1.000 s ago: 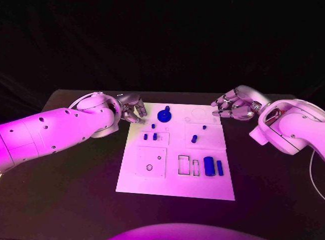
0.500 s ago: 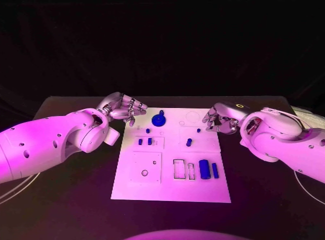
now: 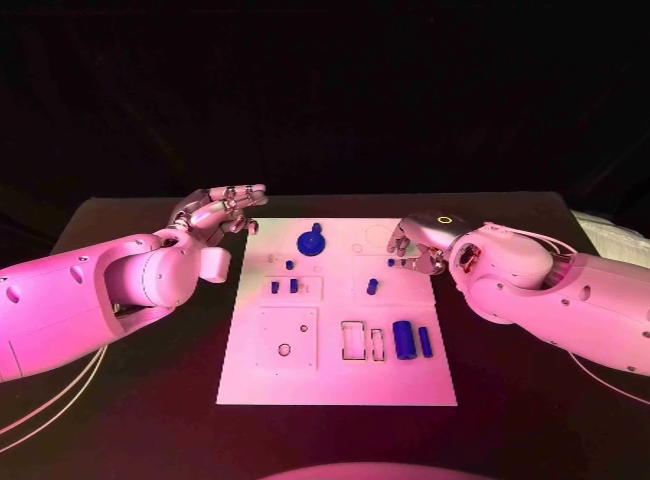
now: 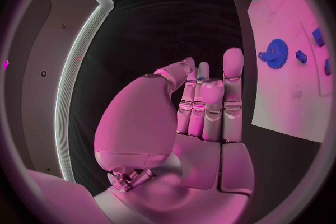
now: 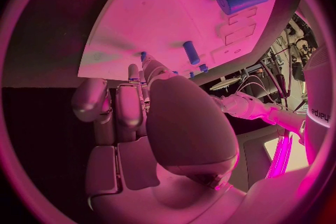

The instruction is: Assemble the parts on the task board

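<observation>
The white task board (image 3: 340, 375) lies in the middle of the black table. A blue gear (image 3: 312, 241) sits at its far end, small blue pegs (image 3: 283, 287) stand mid-board, and a thick blue cylinder (image 3: 403, 339) lies beside a thin blue bar (image 3: 425, 341) nearer me. My left hand (image 3: 217, 210) hovers off the board's far left corner, its fingers loosely bent, holding nothing. In the left wrist view, the left hand (image 4: 203, 101) is raised beside the gear (image 4: 275, 53). My right hand (image 3: 412, 243) hangs over the board's far right edge, empty. The right hand (image 5: 140, 106) is close to a peg (image 5: 190, 52).
Bare black table (image 3: 556, 400) surrounds the board on both sides and in front. Rectangular slots (image 3: 363, 340) and a square plate with an oval hole (image 3: 286, 340) are on the near half of the board. A dark backdrop stands behind the table.
The camera has shifted. My right hand has moved in from beside the board to over its far right edge. My left hand has drawn slightly off the far left corner.
</observation>
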Available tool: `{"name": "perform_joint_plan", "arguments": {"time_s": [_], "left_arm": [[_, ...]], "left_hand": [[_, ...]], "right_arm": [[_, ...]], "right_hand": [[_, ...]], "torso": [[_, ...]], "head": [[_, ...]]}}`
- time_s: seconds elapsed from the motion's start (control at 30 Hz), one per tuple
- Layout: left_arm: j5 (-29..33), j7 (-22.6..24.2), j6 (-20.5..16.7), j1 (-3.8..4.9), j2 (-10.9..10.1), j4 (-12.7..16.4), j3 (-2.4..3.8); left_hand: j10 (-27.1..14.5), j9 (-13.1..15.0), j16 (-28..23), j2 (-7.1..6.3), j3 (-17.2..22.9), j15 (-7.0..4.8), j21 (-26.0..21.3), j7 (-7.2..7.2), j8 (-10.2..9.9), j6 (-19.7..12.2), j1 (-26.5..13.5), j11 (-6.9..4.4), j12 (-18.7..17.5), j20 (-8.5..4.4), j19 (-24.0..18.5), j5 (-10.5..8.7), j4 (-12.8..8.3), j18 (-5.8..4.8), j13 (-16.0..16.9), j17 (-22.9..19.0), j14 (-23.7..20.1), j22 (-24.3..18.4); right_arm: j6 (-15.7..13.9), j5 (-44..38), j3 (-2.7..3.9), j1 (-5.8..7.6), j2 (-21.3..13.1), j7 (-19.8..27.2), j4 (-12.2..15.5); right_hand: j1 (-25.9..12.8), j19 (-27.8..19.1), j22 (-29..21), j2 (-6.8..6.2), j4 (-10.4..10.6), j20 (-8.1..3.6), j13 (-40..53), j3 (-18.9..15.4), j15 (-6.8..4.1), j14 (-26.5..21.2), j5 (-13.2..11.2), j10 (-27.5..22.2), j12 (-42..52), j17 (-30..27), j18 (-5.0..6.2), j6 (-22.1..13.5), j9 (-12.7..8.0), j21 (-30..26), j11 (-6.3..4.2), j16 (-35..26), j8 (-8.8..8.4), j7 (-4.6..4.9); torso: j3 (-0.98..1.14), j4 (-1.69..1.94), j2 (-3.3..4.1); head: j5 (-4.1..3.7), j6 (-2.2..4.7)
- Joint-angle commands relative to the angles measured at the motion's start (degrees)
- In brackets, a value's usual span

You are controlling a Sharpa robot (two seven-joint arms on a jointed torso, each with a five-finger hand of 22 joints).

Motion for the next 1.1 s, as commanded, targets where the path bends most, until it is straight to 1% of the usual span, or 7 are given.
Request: {"name": "perform_joint_plan", "arguments": {"time_s": [0.03,0.1,0.3,0.73,0.83,1.03,1.1], "left_arm": [[4.0,2.2,0.6,0.0,-0.1,0.5,0.04],[4.0,2.1,0.6,-0.01,-0.1,0.6,0.04],[3.9,1.8,0.5,-0.01,-0.2,0.7,0.04],[2.6,0.5,-0.7,0.0,-0.4,0.9,0.03],[2.3,0.3,-0.8,0.0,-0.4,1.0,0.03],[1.9,0.1,-0.9,0.0,-0.4,1.2,0.03],[1.9,0.1,-0.9,0.0,-0.4,1.2,0.03]], "left_hand": [[-0.3,0.0,-0.3,0.25,-0.4,0.0,-0.3,-0.18,0.3,-0.3,-0.4,-0.17,0.3,-0.08,-0.5,-0.3,0.0,1.07,0.1,-0.1,-0.4,-0.1],[-0.3,0.0,-0.3,0.25,-0.5,0.0,-0.3,-0.17,0.3,-0.3,-0.4,-0.16,0.3,-0.09,-0.5,-0.3,0.0,1.08,0.1,-0.2,-0.5,-0.2],[-0.4,0.0,-0.4,0.29,-0.6,0.0,-0.6,-0.15,0.3,-0.4,-0.3,-0.16,0.4,-0.09,-0.6,-0.27,-0.1,1.12,0.1,-0.4,-0.6,-0.4],[-0.7,0.0,-0.7,0.96,-0.6,-0.07,-1.6,-0.11,0.6,-0.6,1.0,-0.18,1.0,-0.19,-0.7,-0.06,-1.1,1.27,0.2,-1.3,-0.9,-1.2],[-0.8,0.0,-0.7,1.08,-0.6,-0.07,-1.7,-0.09,0.6,-0.6,1.2,-0.17,1.1,-0.21,-0.7,-0.03,-1.3,1.28,0.2,-1.4,-1.0,-1.2],[-0.9,0.0,-0.7,1.12,-0.6,-0.08,-1.8,-0.08,0.6,-0.7,1.3,-0.16,1.2,-0.22,-0.7,-0.03,-1.4,1.28,0.2,-1.5,-1.0,-1.3],[-0.9,0.0,-0.7,1.12,-0.6,-0.08,-1.8,-0.08,0.6,-0.7,1.3,-0.16,1.2,-0.22,-0.7,-0.03,-1.4,1.28,0.2,-1.5,-1.0,-1.3]], "right_arm": [[2.1,-2.4,-0.06,-0.2,0.8,-0.4,-1.0],[2.5,-2.3,-0.08,-0.32,1.1,-0.2,-1.2],[3.5,-1.9,-0.13,-0.58,1.8,0.5,-1.5],[4.8,-2.4,-0.21,-1.19,2.7,1.2,-2.0],[6.1,-2.6,-0.22,-1.23,2.8,1.0,-2.2],[10.5,-5.1,-0.29,-1.32,3.2,-1.2,-2.3],[11.1,-5.6,-0.31,-1.34,3.3,-1.7,-2.3]], "right_hand": [[-0.1,0.1,-0.1,-0.7,-0.1,-0.42,-0.3,0.6,-0.29,1.3,-0.3,0.4,-0.4,-0.1,0.74,-0.1,0.0,-0.4,0.0,-0.2,-0.15,-0.26],[-0.2,0.2,-0.1,-0.73,-0.3,-0.4,-0.5,1.0,-0.22,1.4,-0.2,0.6,-0.3,0.0,0.73,0.0,0.0,-0.4,0.01,-0.2,-0.11,-0.28],[-0.3,0.4,-0.1,-0.62,-0.9,-0.38,-1.3,2.5,-0.19,1.5,-0.1,1.4,-0.2,0.0,0.72,0.7,0.1,-0.5,-0.11,-0.1,0.06,-0.35],[-1.2,0.6,-0.1,-0.21,-2.8,-0.55,-2.9,5.6,-0.32,1.7,0.5,2.9,-0.1,0.1,0.7,2.4,0.3,-0.6,-0.42,0.0,0.25,-0.63],[-1.1,0.8,0.2,0.1,-3.9,-0.53,-3.1,6.8,-0.19,1.9,0.5,3.7,0.1,0.5,0.64,3.2,0.5,-0.4,-0.59,0.4,0.46,-0.68],[-1.0,1.5,1.3,0.59,-6.9,-0.51,-3.6,9.7,-0.01,2.4,-0.2,5.6,0.2,1.8,0.45,4.7,0.8,0.4,-0.73,1.7,0.64,-0.72],[-1.5,1.6,1.4,0.63,-7.5,-0.48,-3.7,10.4,0.02,2.5,-0.5,5.8,0.1,1.8,0.44,4.8,0.8,0.4,-0.69,1.8,0.57,-0.74]], "torso": [[-0.01,0.03,-0.06],[0.04,0.09,-0.04],[-0.01,0.09,0.0],[0.02,0.14,0.01],[-0.03,0.17,0.02],[-0.04,0.14,-0.01],[-0.05,0.13,-0.04]], "head": [[0.04,-0.25],[0.09,-0.3],[0.1,-0.43],[0.24,-0.61],[0.13,-0.71],[-0.1,-0.84],[-0.14,-0.9]]}}
